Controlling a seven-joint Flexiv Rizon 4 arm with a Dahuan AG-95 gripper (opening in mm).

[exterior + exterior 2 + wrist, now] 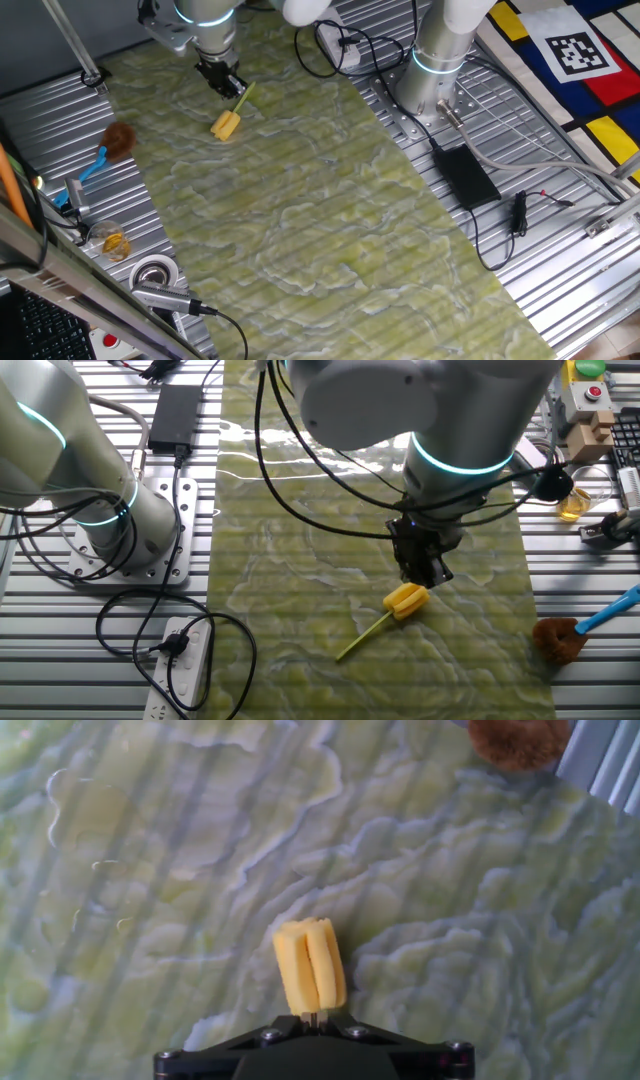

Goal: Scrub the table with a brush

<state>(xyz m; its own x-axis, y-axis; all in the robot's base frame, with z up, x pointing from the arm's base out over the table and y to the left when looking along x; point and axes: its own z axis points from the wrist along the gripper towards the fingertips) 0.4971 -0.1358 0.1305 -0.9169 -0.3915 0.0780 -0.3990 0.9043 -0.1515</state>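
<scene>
The brush has a small yellow blocky head (pixel 226 126) and a thin pale stem (pixel 244 98). It is at the far left part of the marbled yellow-green table (pixel 330 200). My gripper (pixel 224 84) stands just above it. In the other fixed view the gripper (pixel 428 572) is right over the yellow head (pixel 406 600), and the stem (pixel 358 644) slants away down-left. In the hand view the head (pixel 310 967) shows just beyond the fingertips of the gripper (pixel 314 1017). The jaws are closed on nothing. The head is on the table (pixel 150 870).
A brown fluffy brush with a blue handle (pixel 112 143) lies on the silver ribbed panel left of the table and also shows in the other fixed view (pixel 562 638). The other arm's base (pixel 430 75), a black power brick (pixel 465 175) and cables are at the right. A power strip (pixel 180 670) lies by the table edge.
</scene>
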